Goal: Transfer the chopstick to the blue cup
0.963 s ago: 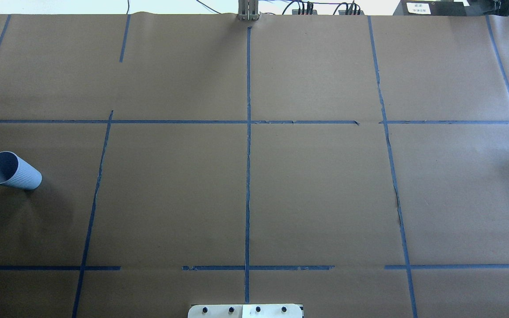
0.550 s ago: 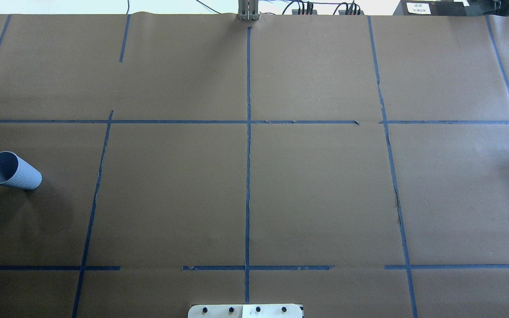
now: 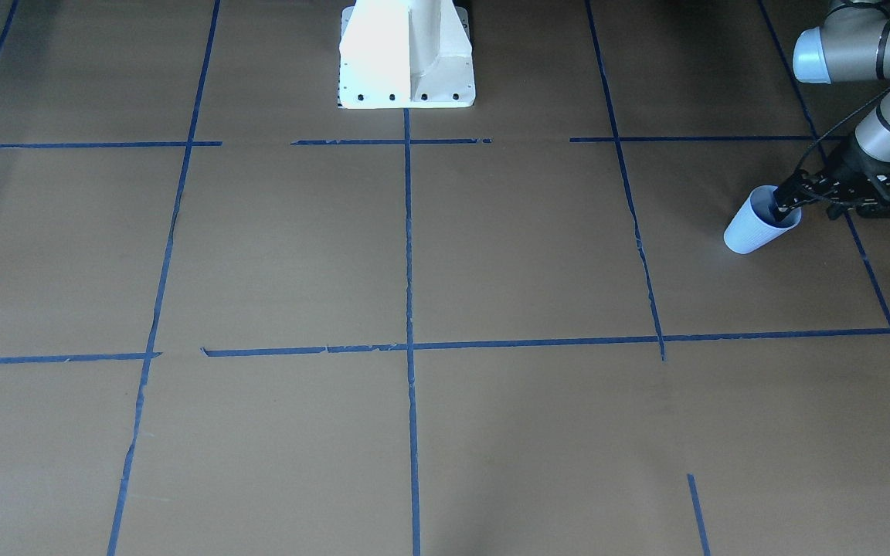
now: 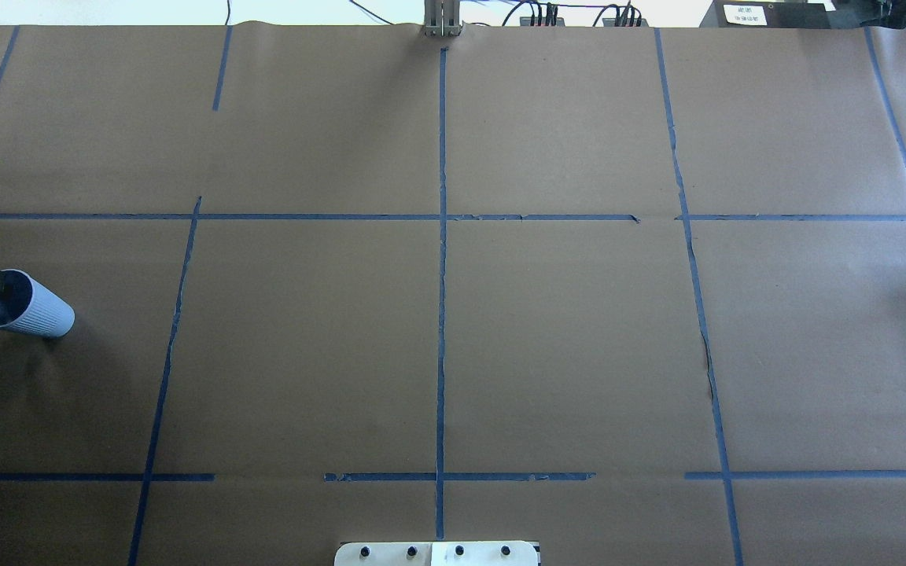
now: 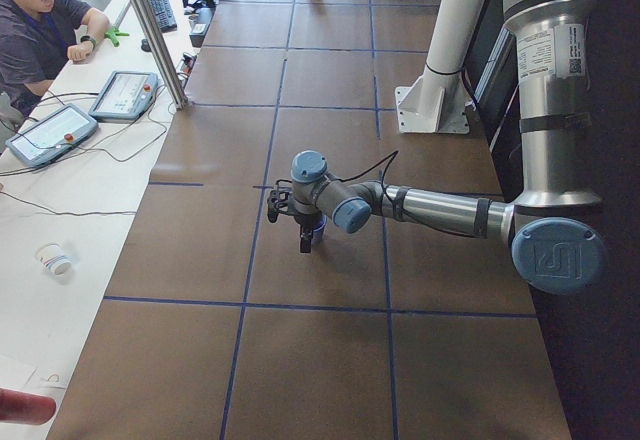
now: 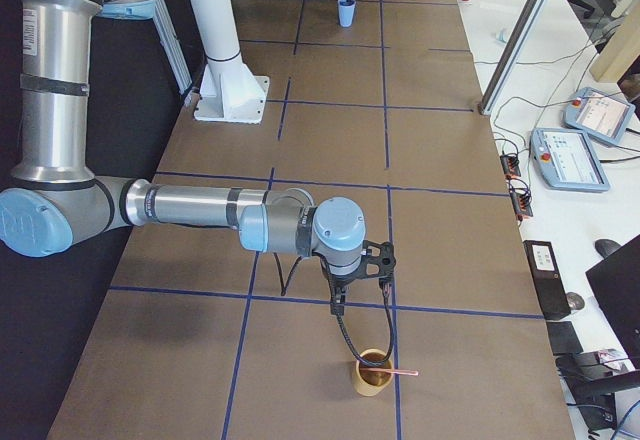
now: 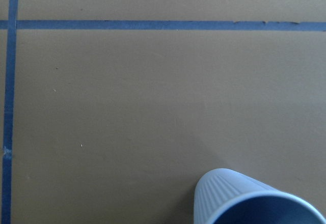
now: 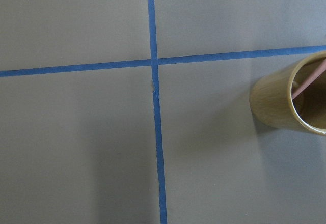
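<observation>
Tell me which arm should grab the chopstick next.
Right: the right pincer hangs near the tan cup holding the chopstick; the left pincer is at the blue cup, at the table's other end.

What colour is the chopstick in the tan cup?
The chopstick is pinkish red, clearest in the exterior right view.

One blue cup (image 4: 22, 312) and one tan cup (image 6: 372, 372) are seen on the paper-covered surface (image 4: 563, 338), with a single pink chopstick (image 6: 398, 369) counted in the tan one. Two robot arms are pictured, the left arm (image 5: 440, 210) and the right arm (image 6: 190, 207), along with one white pedestal (image 3: 406, 54). One operator (image 5: 35, 20) is shown at the side bench, where one small paper cup (image 5: 53, 258) is seen.
</observation>
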Action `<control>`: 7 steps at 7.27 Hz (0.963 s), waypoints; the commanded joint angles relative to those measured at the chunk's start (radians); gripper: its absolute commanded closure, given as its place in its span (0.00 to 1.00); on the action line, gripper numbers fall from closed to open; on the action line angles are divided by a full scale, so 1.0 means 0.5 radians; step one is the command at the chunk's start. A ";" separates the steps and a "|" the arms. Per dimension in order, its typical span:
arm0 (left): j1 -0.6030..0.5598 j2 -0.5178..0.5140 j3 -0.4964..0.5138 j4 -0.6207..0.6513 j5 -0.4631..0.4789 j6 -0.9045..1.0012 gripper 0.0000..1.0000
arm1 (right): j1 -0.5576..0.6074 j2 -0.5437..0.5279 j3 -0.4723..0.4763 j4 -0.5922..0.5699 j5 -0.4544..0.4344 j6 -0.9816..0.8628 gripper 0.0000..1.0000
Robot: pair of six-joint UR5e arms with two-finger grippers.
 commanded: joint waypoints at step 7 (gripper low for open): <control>0.050 -0.022 0.009 -0.031 -0.097 -0.018 0.78 | 0.017 0.003 0.002 0.000 0.002 0.000 0.00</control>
